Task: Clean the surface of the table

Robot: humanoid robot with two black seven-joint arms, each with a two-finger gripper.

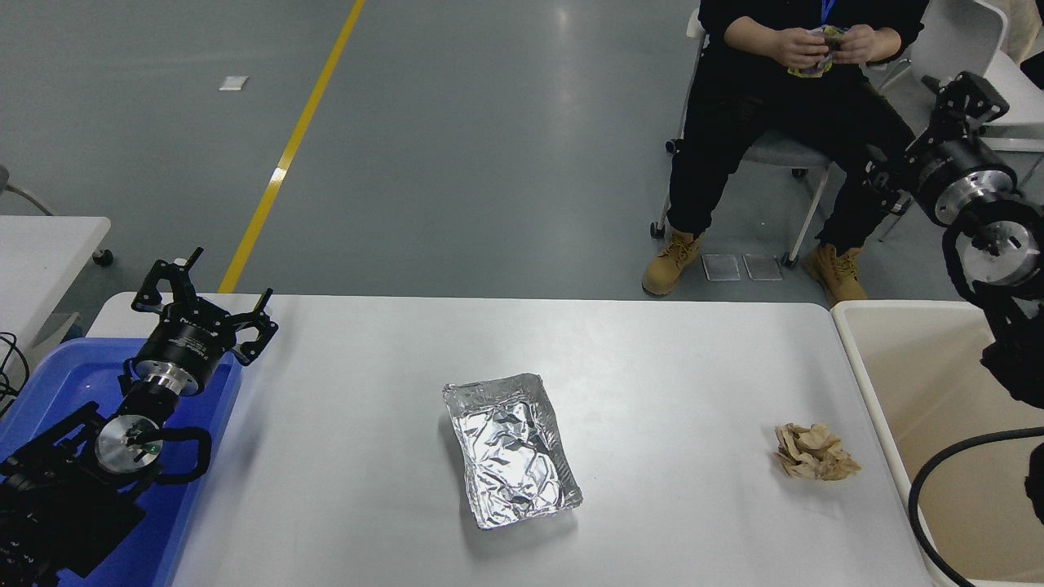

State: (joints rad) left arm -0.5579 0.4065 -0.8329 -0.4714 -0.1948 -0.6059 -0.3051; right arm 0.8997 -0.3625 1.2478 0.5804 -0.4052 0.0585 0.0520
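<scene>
The table surface is a wide white tabletop. On it a crumpled foil tray lies near the middle, and a wad of brown paper lies near the right end. My right gripper is held high beyond the table's far right corner, open and empty, well away from both items. At the lower left, over the blue bin, my left gripper stays parked with its fingers spread open.
A blue bin stands at the table's left end and a cream plastic tub at its right end. A person sits on a chair beyond the far edge, holding something small. A smaller white table stands at far left.
</scene>
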